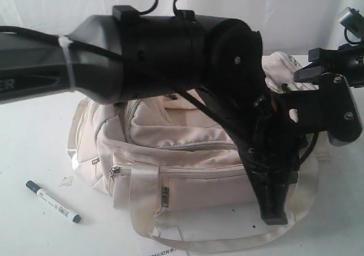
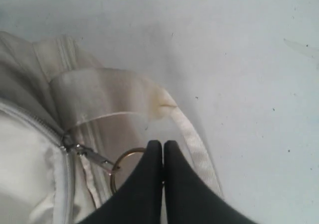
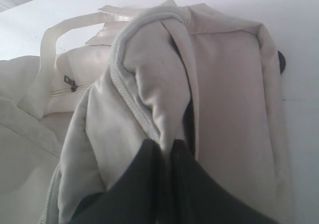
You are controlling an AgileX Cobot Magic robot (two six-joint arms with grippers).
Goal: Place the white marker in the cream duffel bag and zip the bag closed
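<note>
- The marker (image 1: pixel 53 201) lies flat on the white desk (image 1: pixel 34 148), in front of the bag's left end. It is apart from the bag and from both arms, with its black cap towards the left.
- The bag (image 1: pixel 182 142) sits in the middle of the desk, with its front pockets facing the exterior camera. A long strap (image 1: pixel 227 242) loops on the desk in front of it.
- The left arm reaches across the top of the bag. The left end effector (image 2: pixel 163 145) points down by the bag's front right corner, well above the desk.
- In the left wrist view its two fingers are pressed together, and nothing shows between the tips.
- A metal ring (image 2: pixel 118 160) hangs from a small clasp (image 2: pixel 89 154) at the end of a zip (image 2: pixel 35 119). The ring lies just beside the fingertips and is partly hidden behind one finger.
- The right arm stands over the bag's right end, which rises higher than the rest of the bag.
- The right end effector (image 3: pixel 163 145) has its fingers nearly together, pinching a fold of the bag's cloth that runs down between the tips.
- Beyond that fold, the right wrist view shows a strap handle (image 3: pixel 47 50) and a small dark zip pull (image 3: pixel 70 83).
</note>
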